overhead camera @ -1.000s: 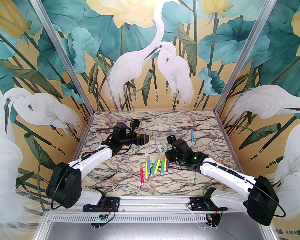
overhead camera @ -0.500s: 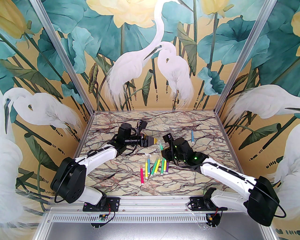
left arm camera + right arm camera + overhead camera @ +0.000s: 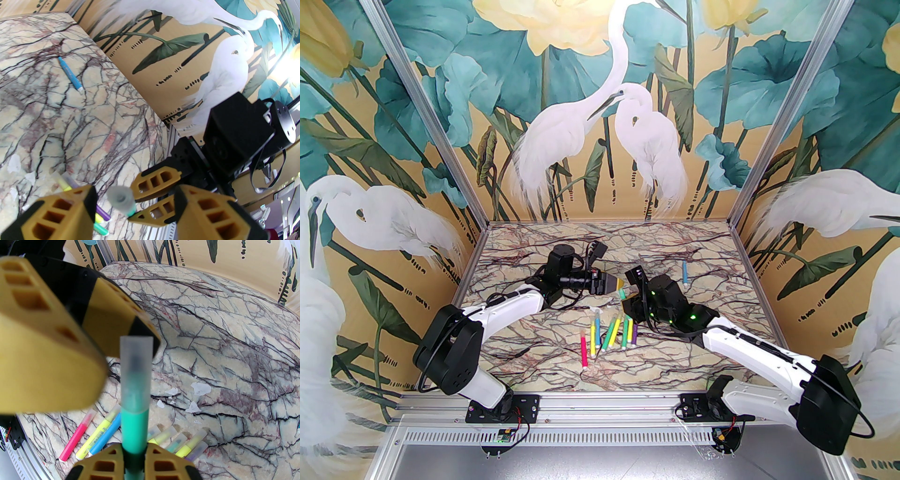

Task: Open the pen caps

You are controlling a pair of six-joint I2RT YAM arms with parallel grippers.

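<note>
Row of pens on the table. At its twelve o'clock, left gripper and right gripper meet around one pen. Lone pen at two o'clock.

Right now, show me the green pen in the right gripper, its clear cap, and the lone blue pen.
green pen (image 3: 134, 429): right wrist view, on the green barrel.
clear cap (image 3: 136, 361): right wrist view, on the middle of the cap.
blue pen (image 3: 685, 272): top external view, on the middle of the barrel.
</note>
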